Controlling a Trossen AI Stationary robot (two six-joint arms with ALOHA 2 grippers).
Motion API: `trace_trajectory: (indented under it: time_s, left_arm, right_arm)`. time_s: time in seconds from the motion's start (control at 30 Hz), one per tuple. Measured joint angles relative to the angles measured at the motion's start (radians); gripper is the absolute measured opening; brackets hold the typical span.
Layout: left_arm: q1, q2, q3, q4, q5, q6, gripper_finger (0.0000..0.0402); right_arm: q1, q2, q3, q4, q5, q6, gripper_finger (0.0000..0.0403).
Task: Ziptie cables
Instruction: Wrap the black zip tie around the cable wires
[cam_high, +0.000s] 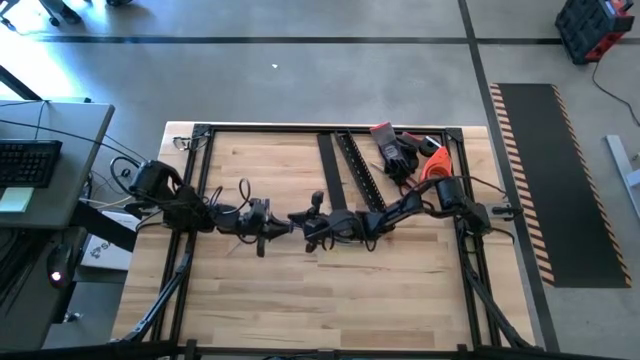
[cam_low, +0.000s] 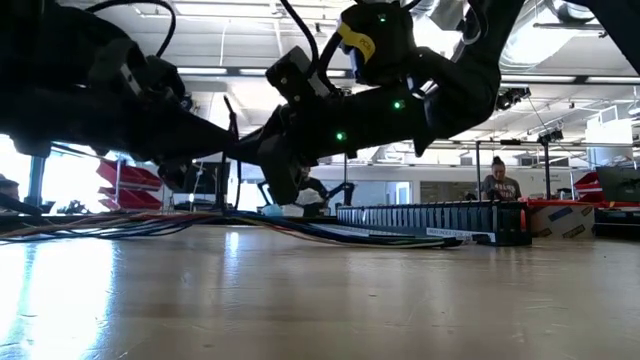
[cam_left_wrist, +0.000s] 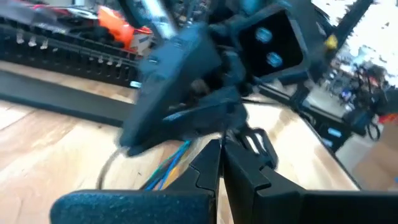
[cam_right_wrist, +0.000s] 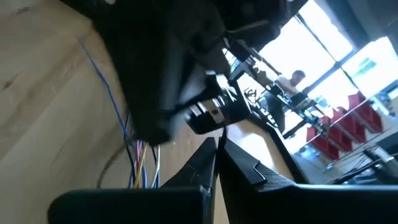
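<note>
High view: the left gripper and right gripper meet at the tabletop's centre, cables under them. Left wrist view: fingers together, cables beside the tips. Right wrist view: fingers together, cables lower left.
</note>
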Motion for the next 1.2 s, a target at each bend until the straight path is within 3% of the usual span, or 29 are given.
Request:
trace_trajectory:
  time_s: [0.3, 0.57, 0.87, 0.97, 1.1, 1.2]
  left_arm:
    - [0.091, 0.0, 0.0, 0.003, 0.152, -0.139, 0.0]
    - [0.129, 0.0, 0.0, -0.002, 0.28, -0.256, 0.0]
    - [0.128, 0.0, 0.0, -0.02, 0.289, -0.346, 0.0]
    - [0.127, 0.001, 0.002, -0.027, 0.289, -0.344, 0.0]
    - [0.114, 0.001, 0.002, -0.024, 0.281, -0.293, 0.0]
    - [0.105, 0.001, 0.002, -0.024, 0.273, -0.264, 0.0]
  right_arm:
    - [0.033, 0.0, 0.0, 0.019, 0.05, -0.159, 0.0]
    - [0.043, -0.001, 0.0, 0.068, 0.092, -0.417, 0.0]
    - [0.062, -0.001, 0.0, 0.066, 0.061, -0.603, 0.0]
    - [0.069, -0.001, 0.0, 0.068, 0.057, -0.585, 0.0]
    - [0.068, -0.001, 0.0, 0.05, 0.097, -0.44, 0.0003]
    - [0.062, -0.003, 0.0, -0.008, 0.11, -0.328, 0.0027]
